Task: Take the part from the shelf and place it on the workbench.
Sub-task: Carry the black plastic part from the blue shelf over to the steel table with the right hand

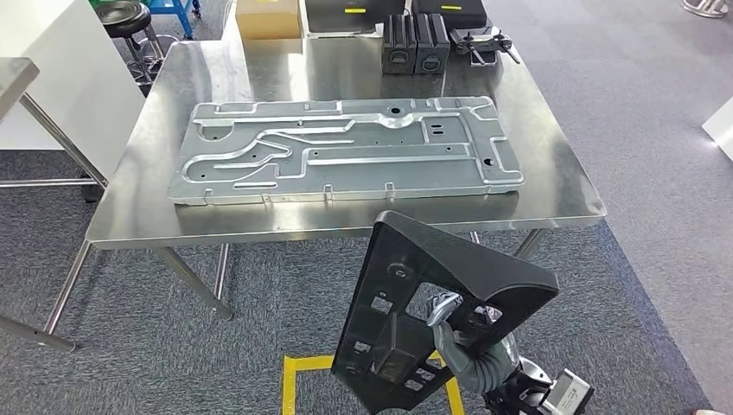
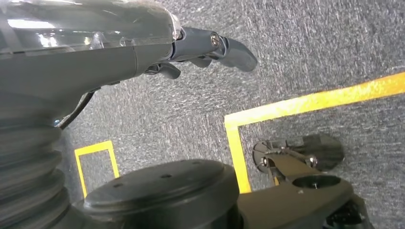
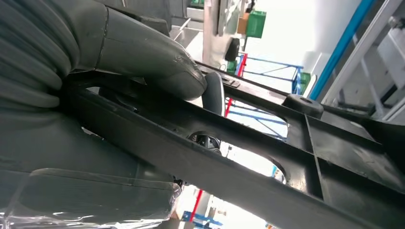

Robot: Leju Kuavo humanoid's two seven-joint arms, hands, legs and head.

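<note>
The part is a flat black plastic frame (image 1: 406, 277) with several cut-outs. My right hand (image 1: 458, 333) grips it near its lower half, fingers through one opening. It hangs tilted in front of the steel workbench (image 1: 553, 194), below the front edge and not touching it. In the right wrist view the thumb (image 3: 157, 62) presses on a bar of the black frame (image 3: 267, 162). My left hand (image 2: 200, 45) hangs over the grey carpet, fingers apart and holding nothing.
A large stamped metal panel (image 1: 346, 151) covers most of the workbench. Two black cases (image 1: 415, 43), a clamp (image 1: 488, 43) and a cardboard box (image 1: 268, 17) stand at the back. A bare strip runs along the front edge. Yellow floor tape (image 1: 294, 372) lies below.
</note>
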